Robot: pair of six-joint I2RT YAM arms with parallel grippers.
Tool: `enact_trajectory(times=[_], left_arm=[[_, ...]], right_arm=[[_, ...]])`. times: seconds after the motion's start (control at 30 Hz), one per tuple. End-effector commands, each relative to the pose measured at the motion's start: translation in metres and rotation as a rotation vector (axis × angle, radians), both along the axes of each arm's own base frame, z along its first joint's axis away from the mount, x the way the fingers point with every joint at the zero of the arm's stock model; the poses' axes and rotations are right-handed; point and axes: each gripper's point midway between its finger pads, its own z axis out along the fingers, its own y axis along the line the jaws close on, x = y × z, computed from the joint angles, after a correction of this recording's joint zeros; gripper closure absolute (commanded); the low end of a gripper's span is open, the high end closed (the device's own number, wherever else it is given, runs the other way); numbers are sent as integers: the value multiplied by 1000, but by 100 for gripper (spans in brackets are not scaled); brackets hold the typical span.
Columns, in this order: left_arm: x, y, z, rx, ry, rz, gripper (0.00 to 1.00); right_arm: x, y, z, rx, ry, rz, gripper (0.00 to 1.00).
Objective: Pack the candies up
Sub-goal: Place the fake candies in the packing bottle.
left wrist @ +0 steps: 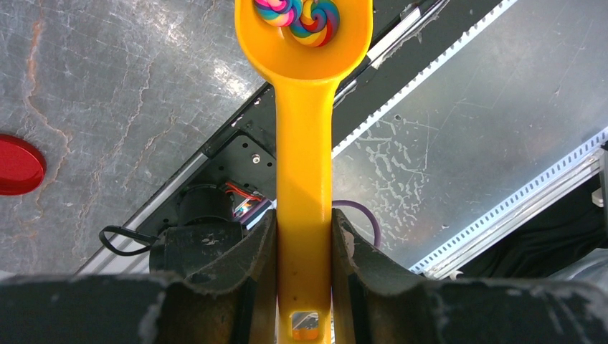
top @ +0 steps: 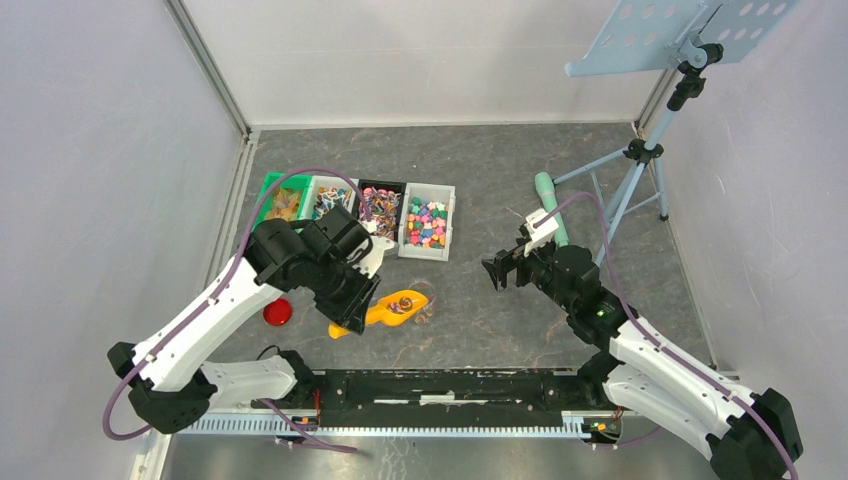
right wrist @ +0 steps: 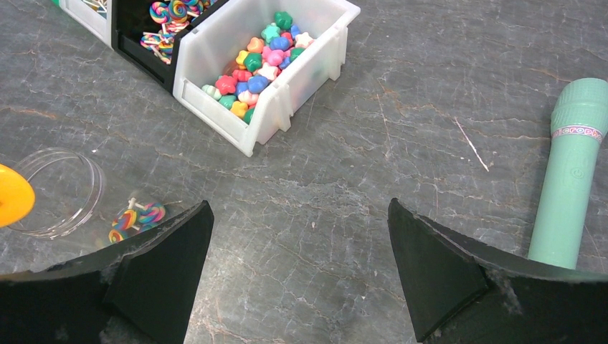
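Four bins sit in a row on the table (top: 520, 170). The white bin (right wrist: 301, 79) at the right end holds star- and flower-shaped candies (right wrist: 258, 64). The black bin (right wrist: 140, 54) beside it holds swirl lollipops (right wrist: 165, 14). What fills the green bin (top: 268, 190) and its pale neighbour (top: 330, 181) is too small to tell.

A clear jar (right wrist: 68, 186) stands upright with a few lollipops inside, partly behind a finger. The left pincer (left wrist: 303, 229) is clamped on the handle of the orange scoop (left wrist: 305, 143). Its bowl, cut off by the frame, carries more swirls. The right pincer (right wrist: 297, 208) gapes wide, holding nothing.
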Motion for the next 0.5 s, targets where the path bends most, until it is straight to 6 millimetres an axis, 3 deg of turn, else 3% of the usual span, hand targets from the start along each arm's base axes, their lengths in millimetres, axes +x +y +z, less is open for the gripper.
enact_trajectory(times=[0.0, 0.47], left_arm=[[2, -1, 10, 0, -27, -37, 98], [5, -1, 9, 87, -9, -35, 98]], right_arm=[[1, 1, 8, 34, -25, -2, 2], [-5, 5, 5, 54, -13, 27, 2]])
